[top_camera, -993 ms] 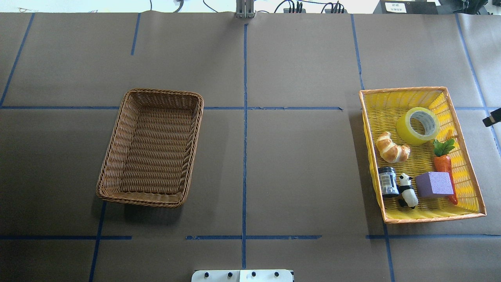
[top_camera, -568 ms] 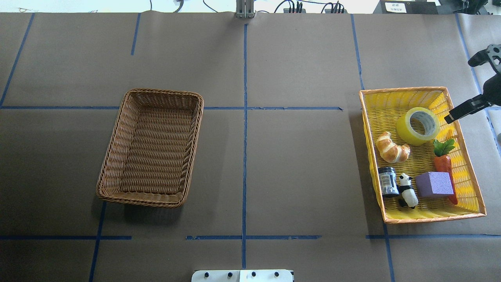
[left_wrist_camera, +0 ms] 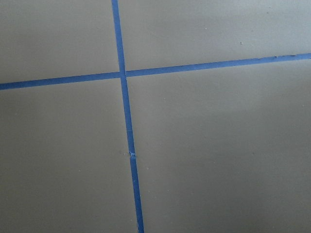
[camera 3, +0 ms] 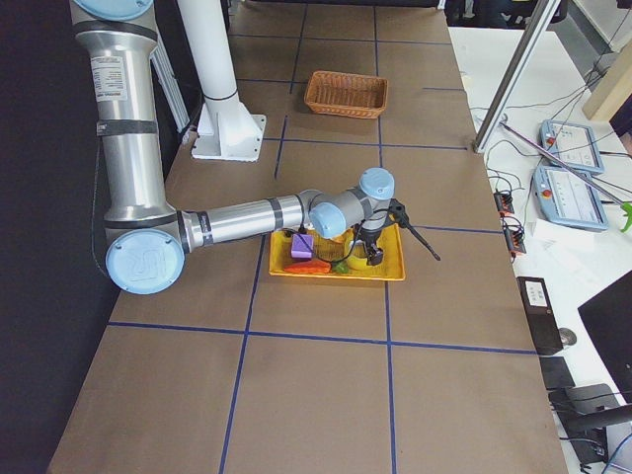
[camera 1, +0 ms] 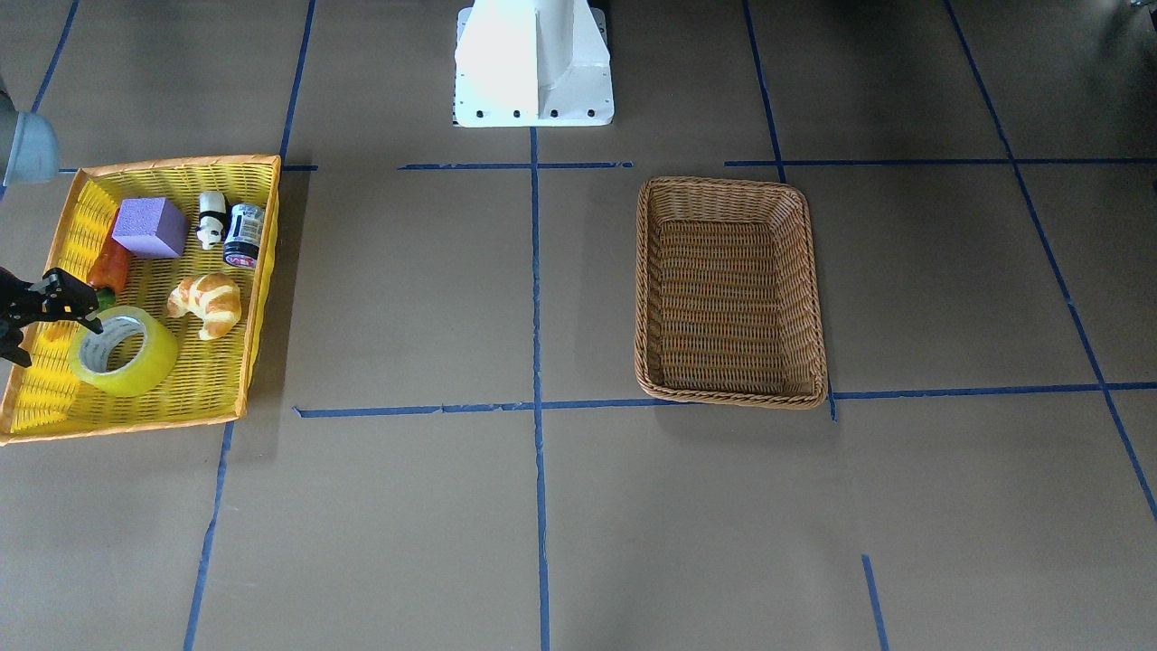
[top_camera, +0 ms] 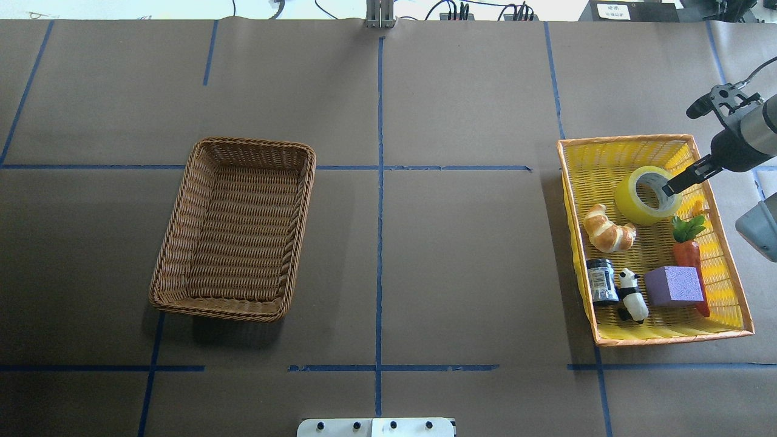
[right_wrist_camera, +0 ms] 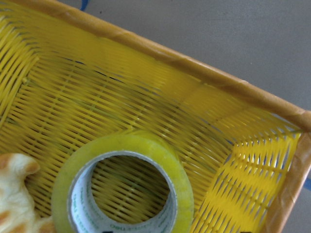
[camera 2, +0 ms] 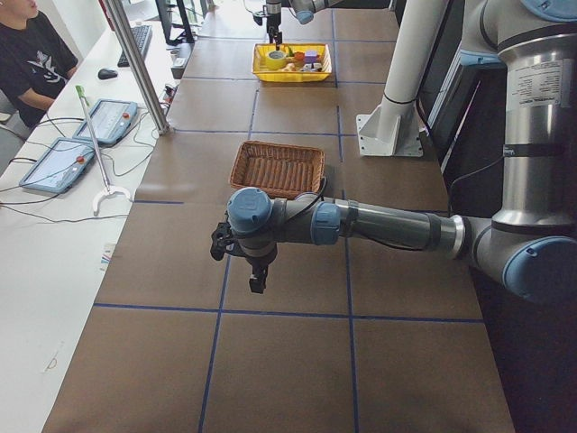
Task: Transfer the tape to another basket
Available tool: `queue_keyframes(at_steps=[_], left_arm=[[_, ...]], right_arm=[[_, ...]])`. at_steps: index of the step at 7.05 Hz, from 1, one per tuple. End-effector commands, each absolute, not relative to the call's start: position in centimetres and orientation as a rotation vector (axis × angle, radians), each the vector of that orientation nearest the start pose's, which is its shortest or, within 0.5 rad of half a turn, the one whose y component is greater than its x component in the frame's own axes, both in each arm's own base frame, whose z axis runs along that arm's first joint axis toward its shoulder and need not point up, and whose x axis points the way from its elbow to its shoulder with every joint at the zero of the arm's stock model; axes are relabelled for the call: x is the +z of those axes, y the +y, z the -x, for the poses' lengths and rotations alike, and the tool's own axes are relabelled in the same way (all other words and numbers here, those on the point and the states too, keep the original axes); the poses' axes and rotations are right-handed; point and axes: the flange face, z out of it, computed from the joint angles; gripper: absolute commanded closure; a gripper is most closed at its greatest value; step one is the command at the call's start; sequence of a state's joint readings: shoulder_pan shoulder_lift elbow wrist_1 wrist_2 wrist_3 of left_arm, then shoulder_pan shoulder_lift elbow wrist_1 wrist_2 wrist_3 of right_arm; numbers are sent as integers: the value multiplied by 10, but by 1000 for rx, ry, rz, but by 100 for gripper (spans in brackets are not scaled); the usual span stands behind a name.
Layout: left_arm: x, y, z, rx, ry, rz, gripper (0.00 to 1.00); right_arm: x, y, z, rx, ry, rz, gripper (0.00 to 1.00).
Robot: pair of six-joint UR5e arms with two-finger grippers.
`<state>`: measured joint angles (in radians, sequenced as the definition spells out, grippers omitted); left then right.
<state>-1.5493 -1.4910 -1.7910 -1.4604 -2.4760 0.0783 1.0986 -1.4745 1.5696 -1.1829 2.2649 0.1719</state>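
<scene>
The tape lies tilted in the far part of the yellow basket; it also shows in the front view and fills the bottom of the right wrist view. My right gripper is open wide, above the basket's far right corner, with its near finger at the tape's right rim. It also shows in the front view. The brown wicker basket stands empty at the left. My left gripper shows only in the left side view, high over bare table; I cannot tell its state.
The yellow basket also holds a croissant, a carrot, a purple block, a panda figure and a dark jar. Blue tape lines mark the brown table. The robot base stands at the near edge.
My right gripper has come in from the right edge, moving left over the yellow basket's far right corner to the tape's rim. The tape and baskets have not moved.
</scene>
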Motion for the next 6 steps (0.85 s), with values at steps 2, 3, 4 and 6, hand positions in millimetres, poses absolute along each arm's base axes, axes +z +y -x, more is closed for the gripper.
queue_keyframes(at_steps=[2, 3, 4, 6], left_arm=[[588, -456, 44, 107, 924, -55, 0], [587, -456, 44, 107, 924, -56, 0], [587, -457, 44, 107, 924, -56, 0], [587, -456, 44, 107, 924, -56, 0]], right_arm=[[580, -538, 207, -465, -800, -223, 14], [579, -541, 210, -465, -801, -224, 23], [580, -541, 210, -466, -801, -221, 52], [580, -541, 210, -468, -803, -221, 94]])
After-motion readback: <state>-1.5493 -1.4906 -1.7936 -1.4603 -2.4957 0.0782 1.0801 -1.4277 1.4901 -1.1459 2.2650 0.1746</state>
